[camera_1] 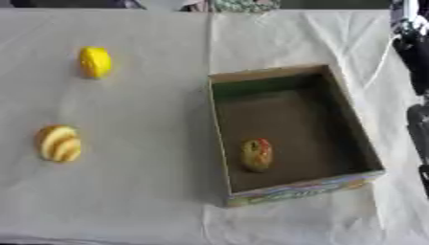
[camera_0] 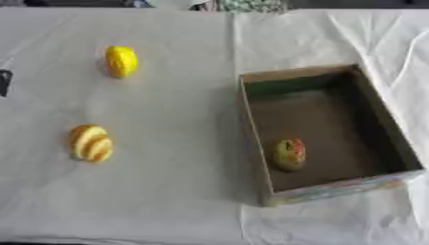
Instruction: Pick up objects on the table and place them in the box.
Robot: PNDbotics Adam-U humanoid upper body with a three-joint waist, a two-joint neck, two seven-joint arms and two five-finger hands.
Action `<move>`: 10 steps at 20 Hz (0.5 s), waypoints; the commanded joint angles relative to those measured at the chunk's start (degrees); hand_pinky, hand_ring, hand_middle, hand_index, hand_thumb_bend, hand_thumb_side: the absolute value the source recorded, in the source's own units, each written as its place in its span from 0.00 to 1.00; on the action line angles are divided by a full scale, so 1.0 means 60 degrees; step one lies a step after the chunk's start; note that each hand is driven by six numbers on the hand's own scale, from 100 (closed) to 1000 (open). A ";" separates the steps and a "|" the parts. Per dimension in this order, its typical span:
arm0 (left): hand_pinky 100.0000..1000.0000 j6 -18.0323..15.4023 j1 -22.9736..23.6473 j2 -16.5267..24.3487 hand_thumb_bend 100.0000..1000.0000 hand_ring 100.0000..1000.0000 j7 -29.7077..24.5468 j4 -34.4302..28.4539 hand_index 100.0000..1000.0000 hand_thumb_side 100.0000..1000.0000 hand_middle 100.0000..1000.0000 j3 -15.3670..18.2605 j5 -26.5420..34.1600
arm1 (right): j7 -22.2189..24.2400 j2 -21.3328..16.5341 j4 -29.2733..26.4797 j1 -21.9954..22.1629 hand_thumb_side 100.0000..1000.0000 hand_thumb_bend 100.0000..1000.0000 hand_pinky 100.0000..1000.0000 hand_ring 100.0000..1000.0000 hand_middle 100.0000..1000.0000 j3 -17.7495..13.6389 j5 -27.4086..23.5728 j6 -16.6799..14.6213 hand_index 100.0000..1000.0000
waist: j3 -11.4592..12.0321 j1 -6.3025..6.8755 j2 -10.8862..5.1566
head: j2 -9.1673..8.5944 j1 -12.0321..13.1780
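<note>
A yellow lemon-shaped object [camera_0: 121,61] lies on the white cloth at the far left. Nearer on the left sits a rounded orange object with pale stripes [camera_0: 90,142]. An open cardboard box [camera_0: 255,124] stands right of centre, and a yellow-green fruit with a red patch [camera_0: 289,153] lies inside it near the front left corner. My right hand [camera_1: 416,119] shows only as dark shapes along the right edge in the right eye view, beside the box and apart from it. A dark sliver of my left hand [camera_0: 4,82] shows at the left edge, well away from both loose objects.
The white cloth [camera_0: 167,201] covers the whole table, with a seam running down by the box's left wall. Wrinkled cloth lies right of the box. The table's far edge runs along the top of the views.
</note>
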 commanded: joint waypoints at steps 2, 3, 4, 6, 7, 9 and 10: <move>0.83 -0.0192 -0.0411 0.0999 0.40 0.85 -0.0991 -0.0136 0.89 0.00 0.78 -0.0529 -0.0058 | 0.0076 -0.0307 -0.0139 -0.0165 0.49 0.00 0.86 0.75 0.65 -0.0010 -0.0049 -0.0015 0.73 | -0.0049 0.0035 -0.0103 | 0.0048 0.0053; 0.84 -0.0161 -0.0496 0.1084 0.46 0.85 -0.1217 -0.0136 0.88 0.00 0.78 -0.0653 0.0027 | 0.0087 -0.0304 -0.0139 -0.0170 0.49 0.00 0.86 0.75 0.65 -0.0003 -0.0057 -0.0014 0.73 | -0.0060 0.0037 -0.0099 | 0.0048 0.0068; 0.84 -0.0111 -0.0578 0.1158 0.50 0.85 -0.1484 -0.0136 0.88 0.00 0.78 -0.0780 0.0060 | 0.0097 -0.0299 -0.0139 -0.0177 0.49 0.00 0.86 0.75 0.65 0.0005 -0.0067 -0.0013 0.73 | -0.0073 0.0045 -0.0094 | 0.0048 0.0097; 0.85 0.0009 -0.0751 0.1217 0.56 0.86 -0.2061 -0.0133 0.88 0.00 0.78 -0.1024 0.0073 | 0.0119 -0.0281 -0.0139 -0.0196 0.49 0.00 0.86 0.75 0.65 0.0023 -0.0091 -0.0006 0.73 | -0.0095 0.0058 -0.0088 | 0.0048 0.0152; 0.86 0.0064 -0.0833 0.1229 0.57 0.86 -0.2378 -0.0117 0.88 0.00 0.79 -0.1164 0.0077 | 0.0134 -0.0268 -0.0139 -0.0208 0.49 0.00 0.86 0.75 0.65 0.0036 -0.0105 0.0002 0.73 | -0.0110 0.0062 -0.0087 | 0.0048 0.0169; 0.86 0.0132 -0.0967 0.1250 0.61 0.87 -0.2986 -0.0046 0.88 0.00 0.79 -0.1440 0.0109 | 0.0160 -0.0251 -0.0139 -0.0234 0.49 0.00 0.86 0.75 0.65 0.0050 -0.0127 0.0001 0.73 | -0.0146 0.0067 -0.0084 | 0.0048 0.0190; 0.86 0.0156 -0.1024 0.1275 0.67 0.87 -0.3247 0.0013 0.89 0.00 0.80 -0.1549 0.0088 | 0.0166 -0.0245 -0.0139 -0.0240 0.49 0.00 0.86 0.75 0.65 0.0050 -0.0136 -0.0002 0.73 | -0.0162 0.0072 -0.0083 | 0.0048 0.0201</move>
